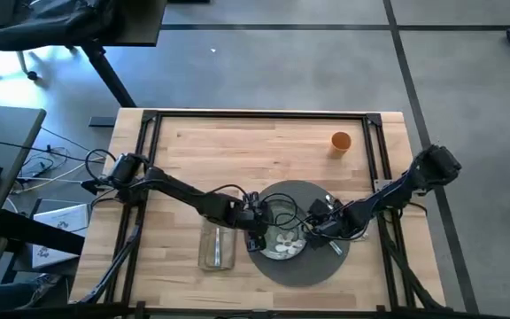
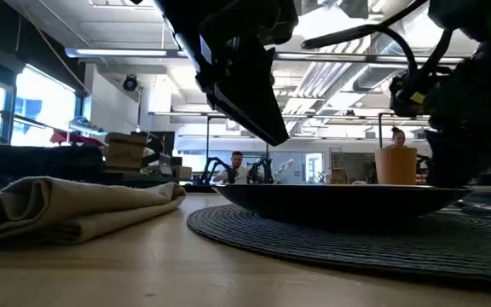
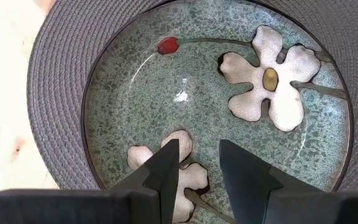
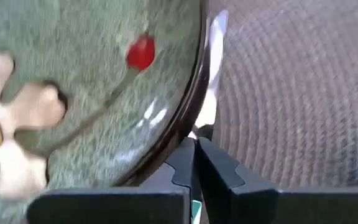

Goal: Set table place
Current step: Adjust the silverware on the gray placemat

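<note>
Left hand above plate

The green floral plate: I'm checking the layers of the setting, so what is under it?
The plate rests on the round grey woven mat, whose weave rings it all round. The mat's middle is covered by the plate. The left gripper hovers above, fingers open.

No legible text or labels

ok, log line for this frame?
left gripper: open over green floral plate | right gripper: shut at plate rim | round grey woven mat under plate
</note>
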